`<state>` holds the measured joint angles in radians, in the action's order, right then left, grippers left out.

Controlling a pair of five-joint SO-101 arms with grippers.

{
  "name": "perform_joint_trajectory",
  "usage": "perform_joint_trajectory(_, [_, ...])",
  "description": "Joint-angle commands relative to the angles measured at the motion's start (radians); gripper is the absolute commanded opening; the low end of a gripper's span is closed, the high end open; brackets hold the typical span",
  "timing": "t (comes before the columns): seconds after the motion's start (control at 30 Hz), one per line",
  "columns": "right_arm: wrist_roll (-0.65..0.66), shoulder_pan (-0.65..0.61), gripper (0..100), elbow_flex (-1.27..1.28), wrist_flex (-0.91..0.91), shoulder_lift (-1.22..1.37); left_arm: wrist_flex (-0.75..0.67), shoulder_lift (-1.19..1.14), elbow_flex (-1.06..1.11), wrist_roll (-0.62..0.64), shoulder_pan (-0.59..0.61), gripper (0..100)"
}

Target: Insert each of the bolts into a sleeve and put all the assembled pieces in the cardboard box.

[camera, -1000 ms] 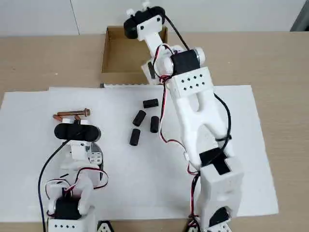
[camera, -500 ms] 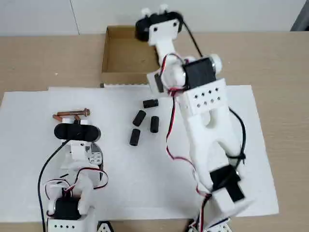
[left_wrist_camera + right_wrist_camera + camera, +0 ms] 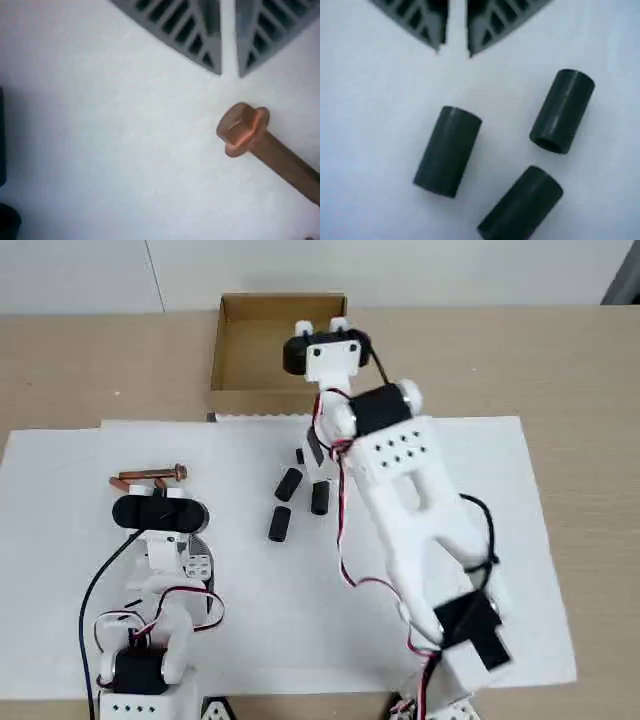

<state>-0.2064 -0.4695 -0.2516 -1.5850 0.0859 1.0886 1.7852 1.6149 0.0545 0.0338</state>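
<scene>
Three copper bolts [image 3: 150,476] lie close together on the white sheet, just beyond my left arm [image 3: 160,513]. In the left wrist view my left gripper [image 3: 227,50] hangs shut and holds nothing, a little short of one bolt's hex head [image 3: 243,127]. Several black sleeves [image 3: 289,484] lie loose at the sheet's middle. My right gripper [image 3: 457,30] is shut with nothing in it, just above three sleeves [image 3: 447,150], [image 3: 562,110], [image 3: 520,210]. The right arm [image 3: 400,460] stretches over them toward the cardboard box [image 3: 250,350].
A white paper sheet [image 3: 250,620] covers the wooden table [image 3: 560,360]. The cardboard box stands beyond the sheet's far edge. One more sleeve [image 3: 299,455] peeks out beside the right arm.
The right arm has drawn back from over the box and lowered its gripper above the sleeves. The left arm and the bolts have not moved.
</scene>
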Motion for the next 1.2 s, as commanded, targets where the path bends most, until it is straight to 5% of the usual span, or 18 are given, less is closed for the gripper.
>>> perform_joint_trajectory(0.0, [-0.034, -0.007, 12.1, -0.003, 0.045, 0.058, 0.000, 0.006, -0.005, -0.005, -0.002, 1])
perform_joint_trajectory(1.17, [-0.037, -0.048, 10.1, -0.003, 0.183, 0.453, 0.000, 0.006, -0.005, -0.003, -0.002, 1])
